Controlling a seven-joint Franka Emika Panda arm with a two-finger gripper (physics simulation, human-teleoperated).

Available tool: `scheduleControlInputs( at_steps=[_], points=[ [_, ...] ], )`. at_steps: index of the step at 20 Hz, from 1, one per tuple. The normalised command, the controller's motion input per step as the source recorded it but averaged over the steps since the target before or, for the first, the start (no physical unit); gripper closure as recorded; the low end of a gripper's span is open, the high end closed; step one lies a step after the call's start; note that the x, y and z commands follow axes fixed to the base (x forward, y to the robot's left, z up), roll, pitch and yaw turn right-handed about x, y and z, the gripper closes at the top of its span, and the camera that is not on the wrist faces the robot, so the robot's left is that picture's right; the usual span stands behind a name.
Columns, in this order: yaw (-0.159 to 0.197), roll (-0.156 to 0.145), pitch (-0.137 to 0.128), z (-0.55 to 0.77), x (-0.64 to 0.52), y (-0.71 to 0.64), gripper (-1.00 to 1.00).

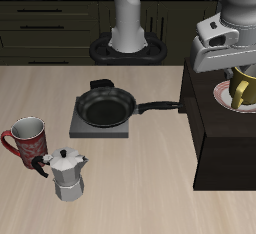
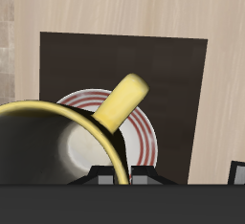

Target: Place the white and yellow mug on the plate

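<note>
At the near edge of the table, a red patterned mug (image 1: pixel 27 138) stands upright with its handle turned outward, and just beside it, a shade closer to the front edge, the silver moka pot (image 1: pixel 67 174) stands with its black handle toward the mug. Moving across, the black frying pan (image 1: pixel 106 107) rests on a grey flat stove (image 1: pixel 82 126), its long handle reaching toward the dark raised block (image 1: pixel 215 148). And here is the action: the gripper (image 1: pixel 232 58) hangs over that block, with the white and yellow mug (image 1: pixel 243 89) right beneath it, upright, above the plate (image 1: pixel 221 95). The wrist view looks straight down into the mug (image 2: pixel 72 142), its yellow handle (image 2: pixel 122 100) jutting out over the plate's (image 2: pixel 144 132) reddish rim bands, the plate lying on the dark surface. The fingers (image 2: pixel 107 176) show only as a sliver at the mug's rim, so whether they clamp it I cannot tell, nor whether the mug touches the plate.
</note>
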Motion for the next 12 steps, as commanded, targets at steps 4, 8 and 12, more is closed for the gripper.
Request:
scheduleControlInputs(
  at_steps=[4, 8, 12],
  points=[
    [-0.010, 0.021, 0.065, -0.22, -0.05, 0.06, -1.00],
    [0.035, 0.020, 0.014, -0.05, 0.01, 0.01, -1.00],
    [0.001, -0.007, -0.010, 0.10, 0.00, -0.04, -1.00]
  ],
)
